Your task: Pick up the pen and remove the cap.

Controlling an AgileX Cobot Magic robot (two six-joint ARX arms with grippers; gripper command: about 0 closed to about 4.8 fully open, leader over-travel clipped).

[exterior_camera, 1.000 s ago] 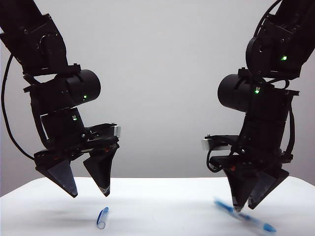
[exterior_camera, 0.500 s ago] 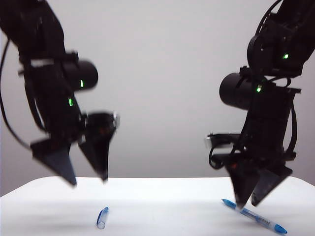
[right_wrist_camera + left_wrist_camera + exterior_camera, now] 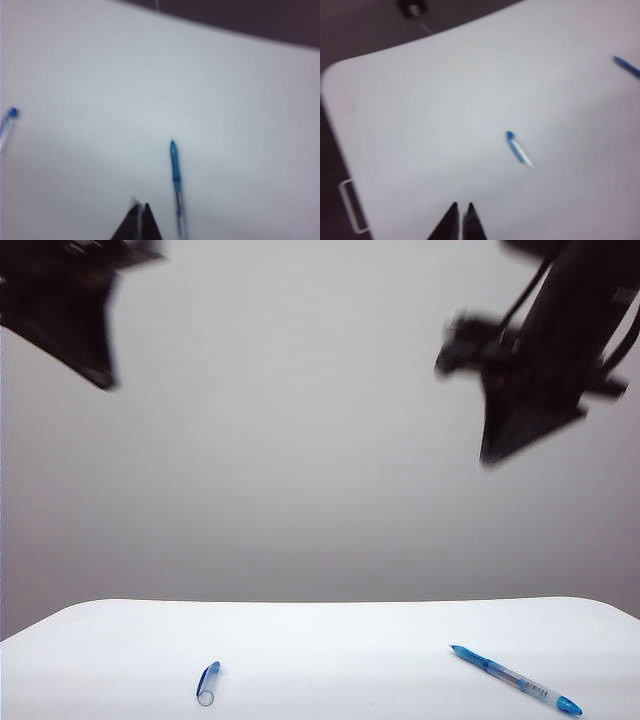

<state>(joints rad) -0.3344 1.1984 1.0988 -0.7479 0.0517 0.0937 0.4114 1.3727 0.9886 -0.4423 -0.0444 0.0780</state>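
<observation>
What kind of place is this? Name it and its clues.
Probably a robot test bench: a bare white table, a plain grey backdrop, and only a slim blue-tipped clear pen lying apart from its short blue cap.

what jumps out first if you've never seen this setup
Two small blue things lie apart on the white table: the cap at front left, the uncapped pen at front right. High above, both black arms are motion-blurred, the left gripper at upper left and the right gripper at upper right, jaws shut and empty.
</observation>
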